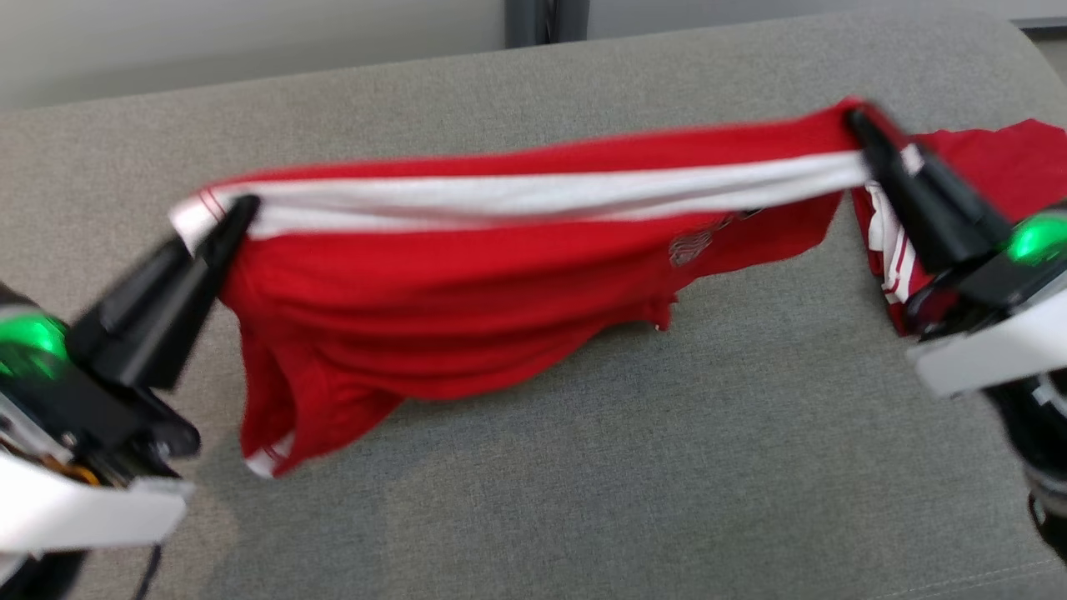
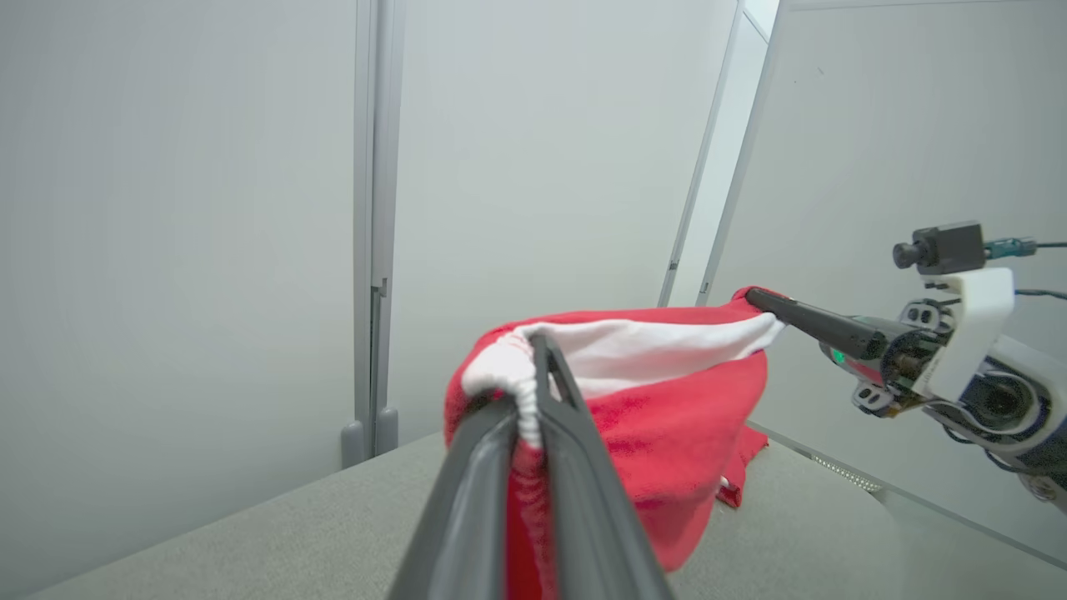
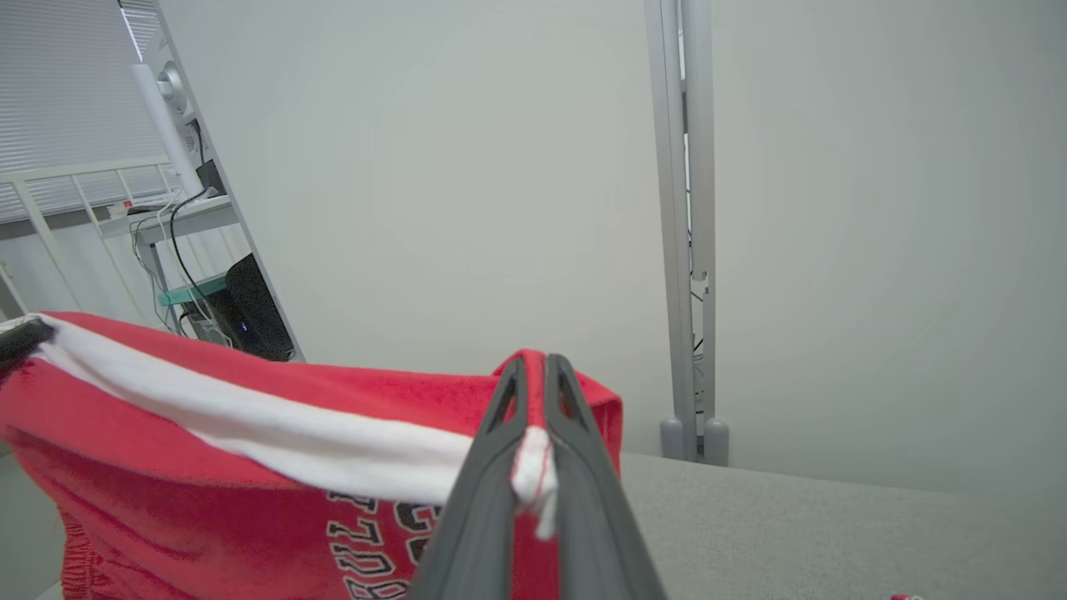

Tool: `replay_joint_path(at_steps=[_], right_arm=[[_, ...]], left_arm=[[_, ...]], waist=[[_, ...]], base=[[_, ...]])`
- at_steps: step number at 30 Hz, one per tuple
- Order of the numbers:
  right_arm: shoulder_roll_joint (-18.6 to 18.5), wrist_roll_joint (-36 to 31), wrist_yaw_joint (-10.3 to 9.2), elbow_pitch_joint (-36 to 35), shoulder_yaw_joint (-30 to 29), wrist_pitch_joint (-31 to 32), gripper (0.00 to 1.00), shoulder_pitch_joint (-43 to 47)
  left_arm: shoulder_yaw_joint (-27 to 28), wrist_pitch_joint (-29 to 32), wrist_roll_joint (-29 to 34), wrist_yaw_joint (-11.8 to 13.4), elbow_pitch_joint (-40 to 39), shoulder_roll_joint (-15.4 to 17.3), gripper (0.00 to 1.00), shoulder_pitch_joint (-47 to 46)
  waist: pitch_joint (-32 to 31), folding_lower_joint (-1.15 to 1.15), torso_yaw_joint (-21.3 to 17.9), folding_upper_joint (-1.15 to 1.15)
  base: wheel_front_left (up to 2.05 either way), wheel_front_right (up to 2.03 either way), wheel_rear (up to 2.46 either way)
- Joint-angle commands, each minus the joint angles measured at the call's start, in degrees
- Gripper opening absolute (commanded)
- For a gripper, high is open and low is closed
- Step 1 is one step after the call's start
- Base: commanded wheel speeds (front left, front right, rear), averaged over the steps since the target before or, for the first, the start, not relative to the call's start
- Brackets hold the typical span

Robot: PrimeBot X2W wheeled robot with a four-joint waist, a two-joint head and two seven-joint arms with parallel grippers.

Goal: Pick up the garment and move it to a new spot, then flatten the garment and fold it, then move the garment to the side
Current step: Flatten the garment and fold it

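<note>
Left gripper (image 1: 240, 210): clamped on the white-banded end of a red knit garment (image 1: 433, 308). The garment is stretched taut between both grippers, its body hanging below them over grey woven upholstery (image 1: 667, 467). Right gripper (image 1: 859, 125): pinching the opposite end.

The right pincer (image 3: 533, 371) pinches the white-banded edge of the red garment (image 3: 208, 508), stretched leftward above the grey fabric surface (image 3: 834, 533), pale wall (image 3: 417, 167) behind.
</note>
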Motion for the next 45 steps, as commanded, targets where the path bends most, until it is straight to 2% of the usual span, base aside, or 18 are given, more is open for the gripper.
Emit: replay_joint_path(at_steps=[1,4,6,7,10,13,18,22,27,32,35,38,40,41,43,45], right_arm=[[0.44,-0.79,0.0,-1.09,-2.82,1.38,0.0,-2.2],[3.57,-3.2,-0.01,-1.52,-8.93,5.48,0.0,-8.81],[7.4,-4.23,-0.01,0.49,-11.46,7.91,0.0,-15.16],[10.14,-6.82,-0.01,3.76,-13.66,9.88,0.0,-23.02],[14.61,-11.64,0.0,11.13,-15.22,10.31,0.0,-34.77],[17.72,-15.94,-0.01,20.02,-17.83,6.92,0.0,-46.84],[19.27,-18.68,-0.21,32.22,-21.9,-4.05,0.0,-62.98],[19.64,-14.72,-0.12,40.39,-16.76,-9.24,0.0,-66.58],[19.65,-12.46,0.0,47.4,-10.15,-11.87,0.0,-60.24],[19.65,-8.69,0.0,48.75,-5.02,-13.59,0.0,-49.15],[18.81,-6.24,0.0,45.44,-2.84,-14.0,0.0,-40.93],[16.55,-3.36,-0.02,39.81,-1.6,-14.51,0.0,-30.74],[15.21,-0.86,-0.02,35.28,-1.39,-14.91,0.0,-22.22],[15.21,-0.86,-0.02,35.28,-1.39,-14.91,0.0,-22.22],[13.72,1.03,-0.01,30.01,-1.51,-14.52,0.0,-13.4],[12.76,2.32,-0.02,24.67,-2.24,-13.78,0.0,-4.35]], left_arm=[[1.13,0.16,-1.05,0.0,0.28,0.39,0.0,-4.39],[1.83,1.59,-2.59,-0.06,4.33,1.78,0.0,-16.26],[1.08,1.94,-2.44,-0.03,9.36,1.66,0.0,-26.15],[-0.94,2.24,-1.39,-0.09,15.55,0.92,0.0,-36.05],[-5.55,0.95,2.04,-0.18,26.95,-1.35,0.0,-50.32],[-8.41,-3.56,6.19,-0.23,39.45,-3.88,0.0,-62.56],[-10.9,-16.0,13.09,-0.11,55.75,-7.47,0.0,-78.61],[-15.57,-23.71,14.45,-0.15,63.79,-8.68,0.0,-83.62],[-22.54,-26.49,10.28,-0.27,69.67,-7.51,0.0,-78.02],[-26.47,-27.31,4.34,-0.27,67.37,-4.07,0.0,-67.73],[-23.64,-27.38,3.77,-0.27,61.69,-2.06,0.0,-59.13],[-20.61,-27.41,4.32,-0.27,55.31,-1.66,0.0,-48.77],[-18.41,-27.43,4.37,-0.26,51.44,-2.76,0.0,-39.78],[-18.41,-27.43,4.37,-0.26,51.44,-2.76,0.0,-39.78],[-17.21,-27.43,5.78,-0.2,47.33,-3.4,0.0,-30.72],[-16.13,-27.43,6.13,1.09,43.52,-4.59,0.0,-20.99]], waist=[[3.04,0.0,-0.31,0.0],[7.39,0.0,-0.06,0.0],[10.49,0.0,0.26,0.0],[13.76,0.0,0.72,0.0],[17.75,0.0,1.5,0.0],[20.21,0.0,1.62,0.0],[25.13,0.0,0.98,0.0],[27.63,0.0,0.71,0.0],[28.79,0.0,0.98,0.0],[27.98,0.0,1.27,0.0],[26.41,0.0,1.86,0.0],[23.11,0.0,2.71,0.0],[18.52,0.0,3.31,0.0],[18.52,0.0,3.31,0.0],[13.97,0.0,3.62,0.0],[9.51,0.0,3.49,0.0]], base=[[0.0,0.0,0.0],[0.0,0.0,0.0],[0.0,0.0,0.0],[0.0,0.0,0.0],[0.0,0.0,0.0],[0.0,0.0,0.0],[0.0,0.0,0.0],[0.0,0.0,0.0],[0.0,0.0,0.0],[0.0,0.0,0.0],[0.0,0.0,0.0],[0.0,0.0,0.0],[0.0,0.0,0.0],[0.0,0.0,0.0],[0.0,0.0,0.0],[0.0,0.0,0.0]])
